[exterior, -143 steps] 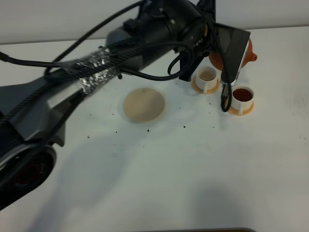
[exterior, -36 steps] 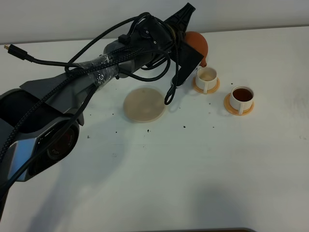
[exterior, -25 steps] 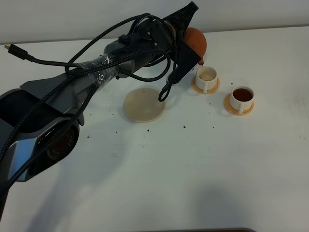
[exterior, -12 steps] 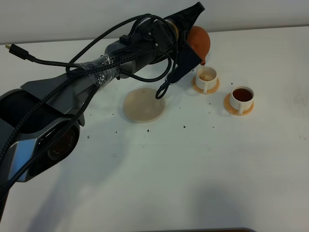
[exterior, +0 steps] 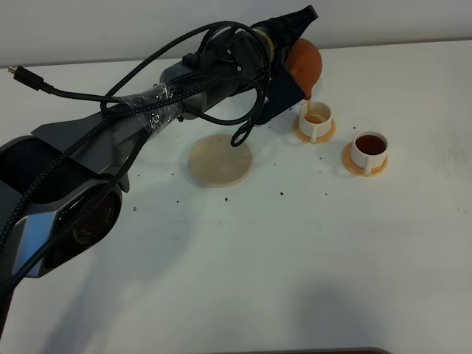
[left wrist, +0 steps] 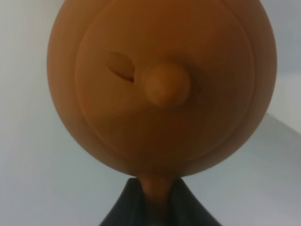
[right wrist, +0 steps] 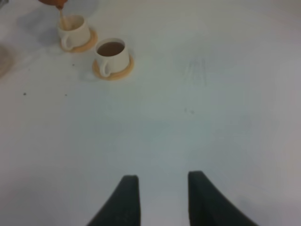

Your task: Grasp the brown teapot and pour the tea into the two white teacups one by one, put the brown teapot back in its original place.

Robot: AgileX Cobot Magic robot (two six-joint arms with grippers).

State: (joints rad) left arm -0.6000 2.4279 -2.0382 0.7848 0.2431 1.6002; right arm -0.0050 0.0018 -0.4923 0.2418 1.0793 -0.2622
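The brown teapot [exterior: 304,63] hangs tilted in the air at the back of the table, its spout down over the farther-left white teacup [exterior: 317,117]. A thin stream of tea [exterior: 308,102] falls into that cup. My left gripper [left wrist: 157,197] is shut on the teapot's handle, and the pot's lid and knob [left wrist: 167,86] fill the left wrist view. The other white teacup [exterior: 369,148] holds dark tea on its saucer. The right wrist view shows both teacups [right wrist: 74,31] [right wrist: 112,53] far off, and my right gripper [right wrist: 162,197] stands open over bare table.
A round pale beige coaster [exterior: 220,159] lies bare on the white table [exterior: 295,243], left of the cups. Black cables [exterior: 133,74] loop off the left arm above the table's back left. Small dark specks dot the surface around the coaster.
The left arm has tipped the teapot further, shifting it left, and tea now streams into the left cup, which was pale inside before.
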